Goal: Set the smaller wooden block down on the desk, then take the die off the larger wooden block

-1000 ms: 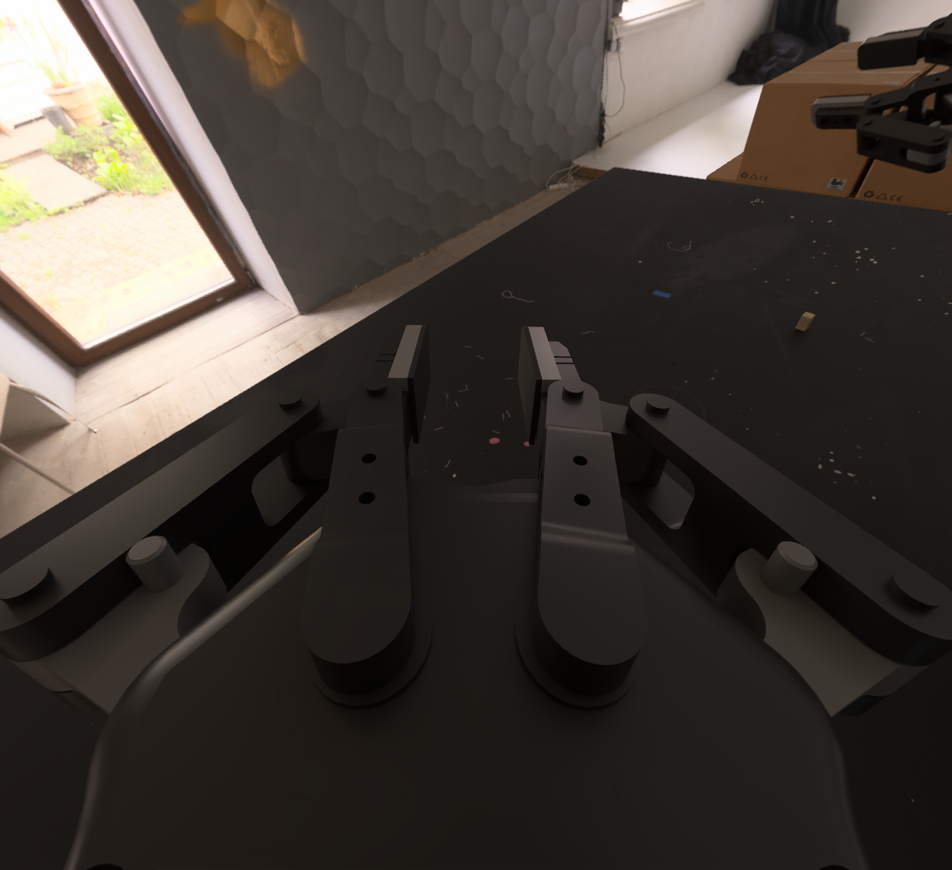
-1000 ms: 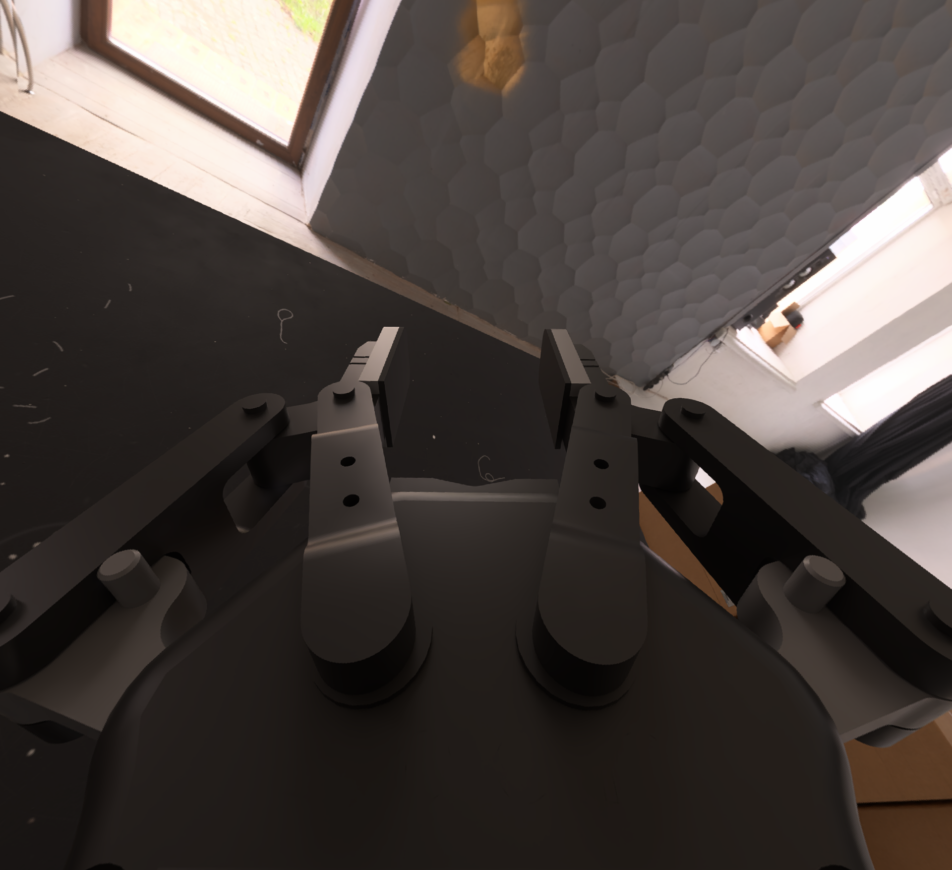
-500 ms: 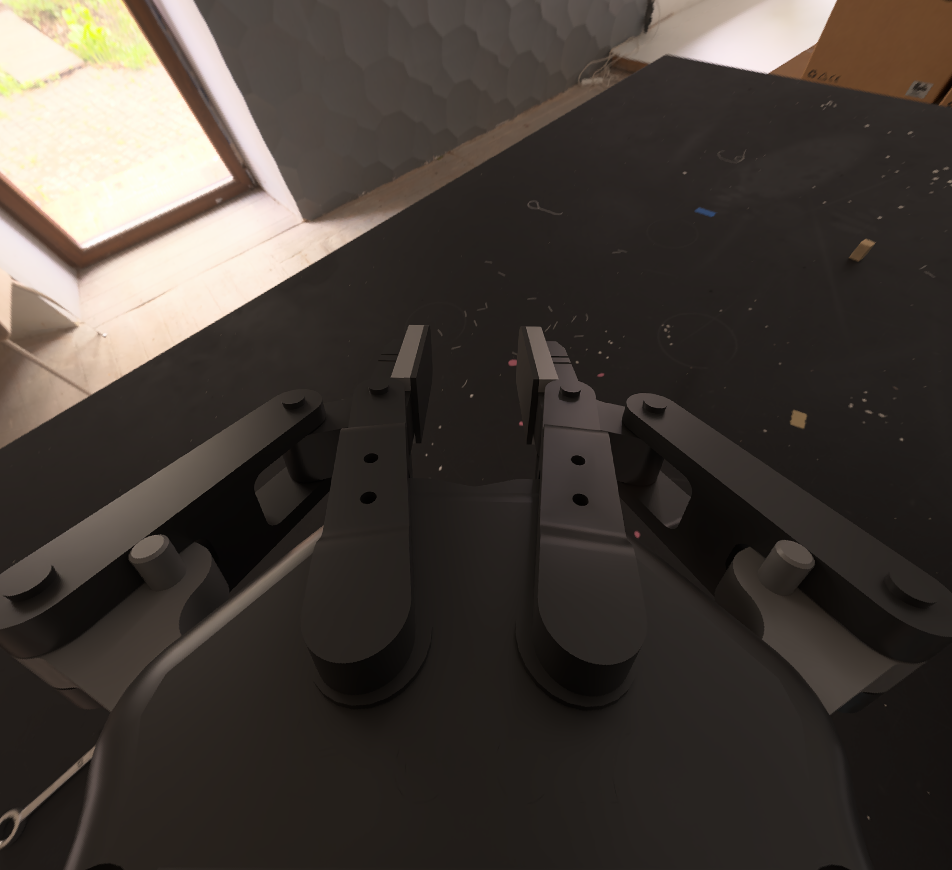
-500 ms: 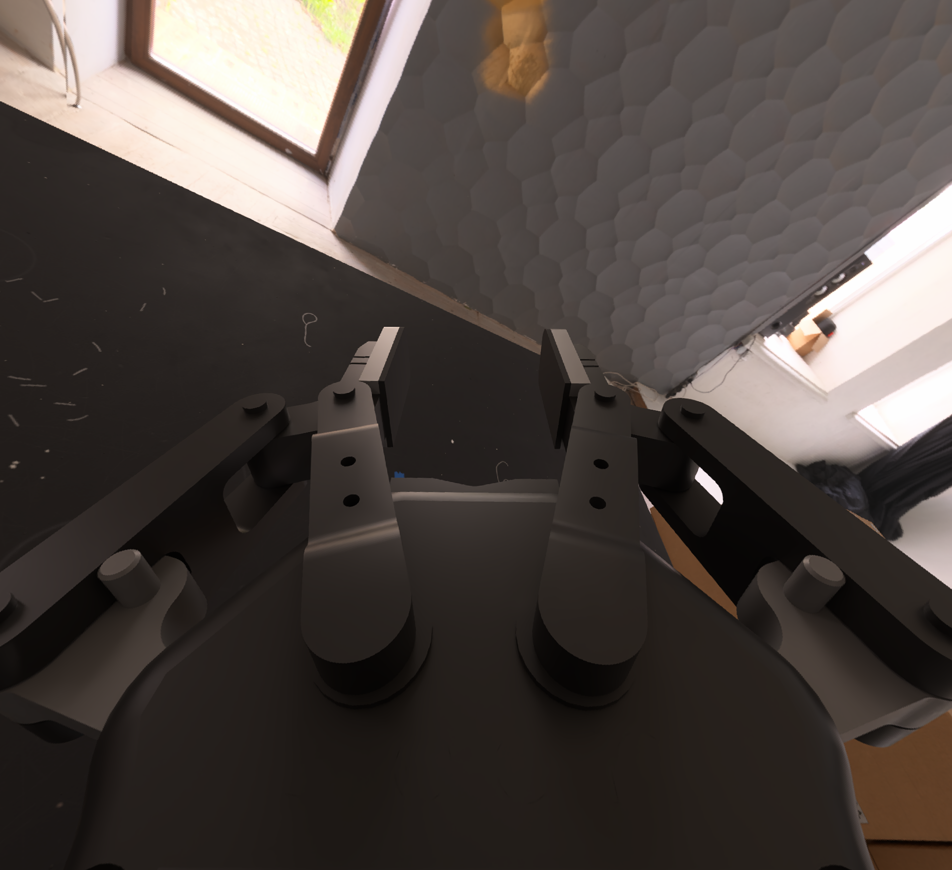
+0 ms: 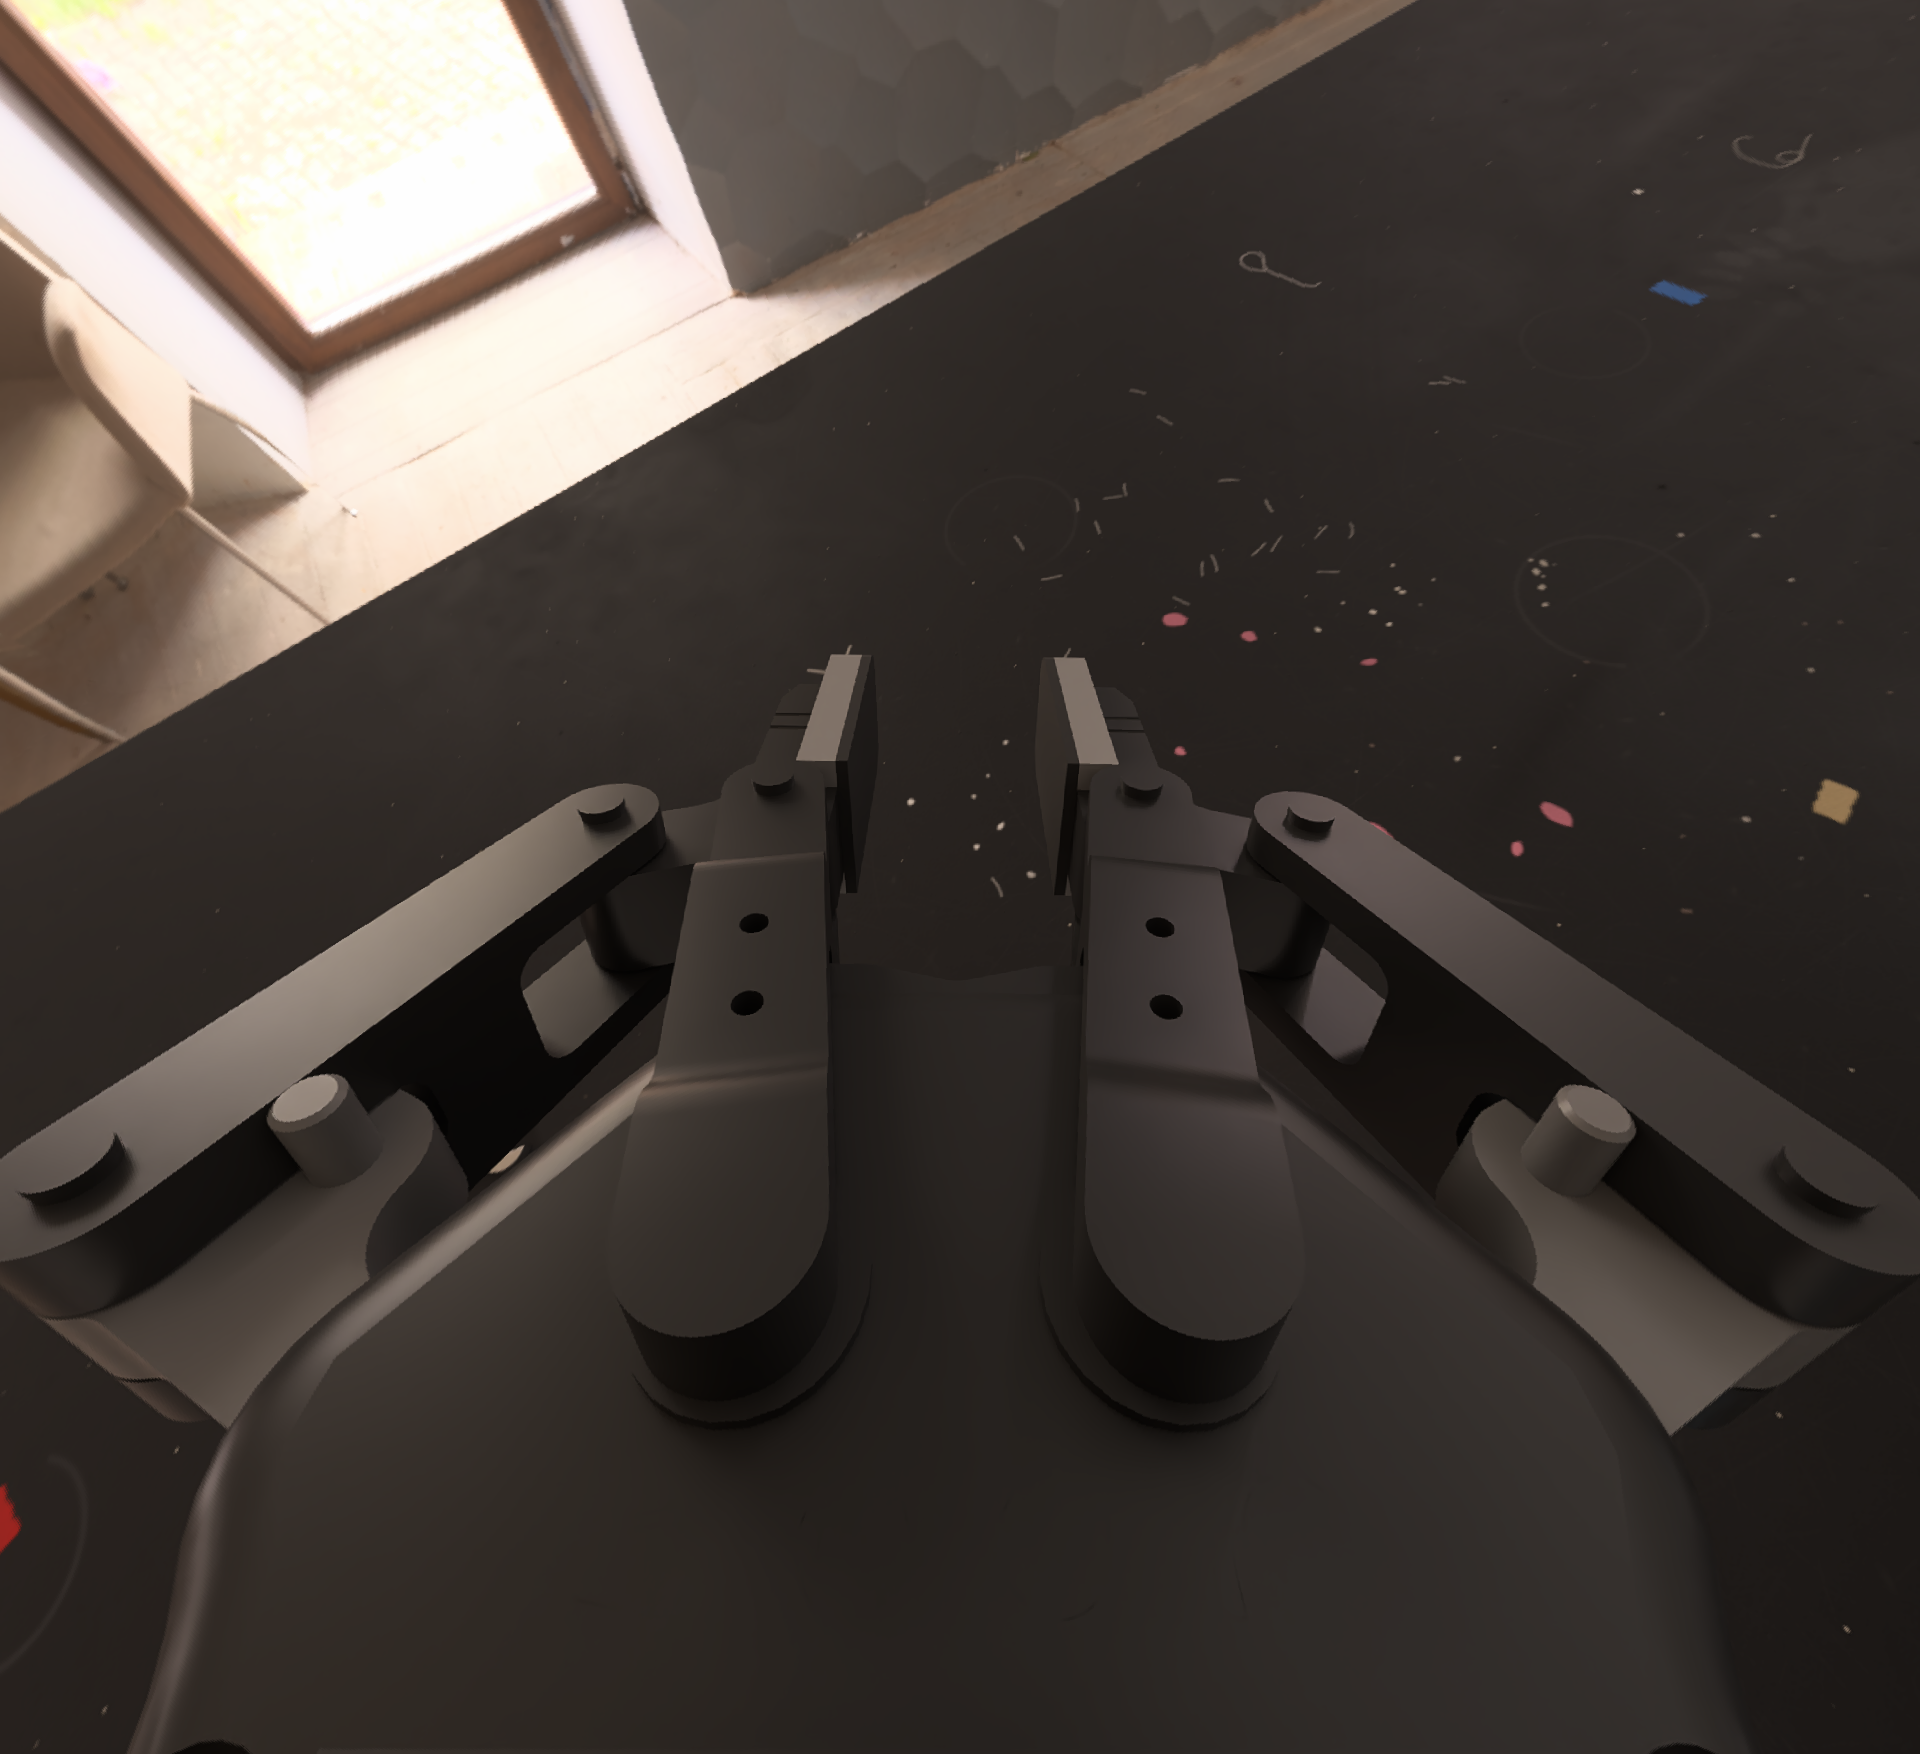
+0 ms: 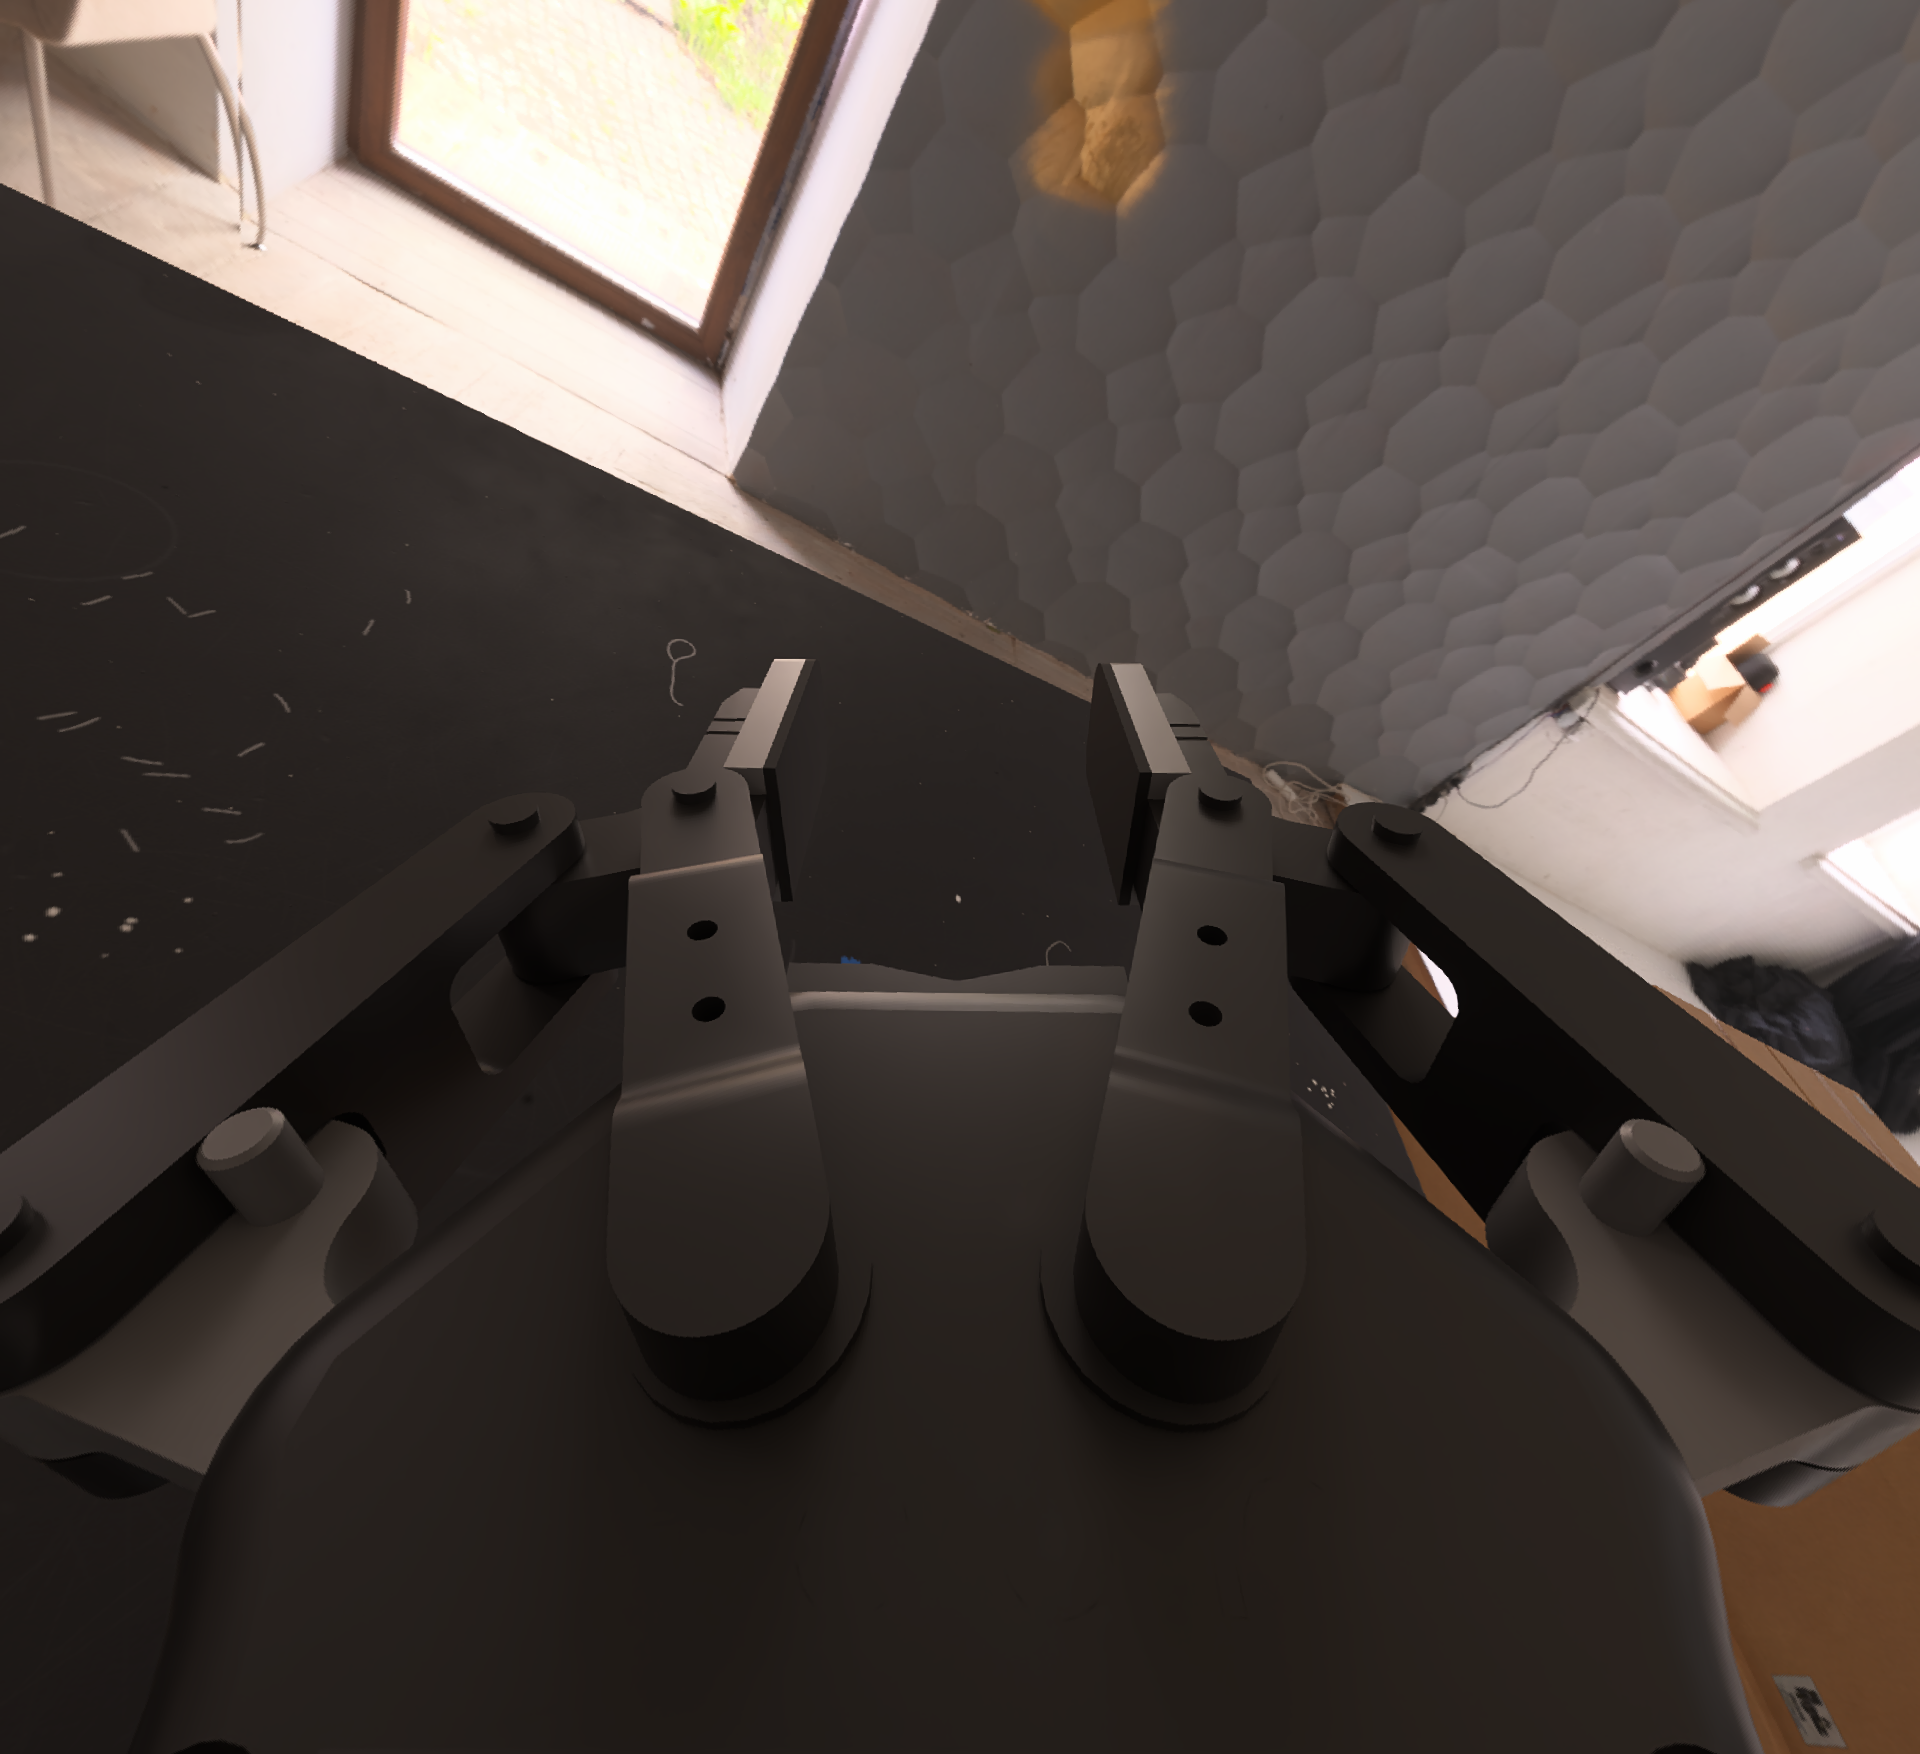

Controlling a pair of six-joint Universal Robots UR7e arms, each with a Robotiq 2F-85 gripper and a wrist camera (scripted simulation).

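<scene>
Neither wooden block nor the die shows in either view. My left gripper (image 5: 956, 717) is open and empty, with a moderate gap between its pads, and looks down on the dark desk (image 5: 1455, 146). My right gripper (image 6: 951, 728) is open wider and empty. It hangs over the desk (image 6: 312, 457) near its far edge and faces a grey honeycomb wall (image 6: 1455, 354). A small red shape (image 5: 8, 1517) sits at the lower left edge of the left wrist view, mostly cut off, and I cannot tell what it is.
The desk bears flat marks: a tan square (image 5: 1836, 800), a blue patch (image 5: 1677, 292), pink spots (image 5: 1174, 619) and white flecks. Beyond the desk's far edge are a wooden floor (image 5: 468, 457), a glass door (image 5: 260, 73) and a chair (image 5: 94, 416). Cardboard boxes (image 6: 1766, 1600) stand at the right.
The left wrist view has tipped down toward the desk, and the right gripper and boxes have left it. The right wrist view has shifted a little, showing more of the door. Both grippers stayed open.
</scene>
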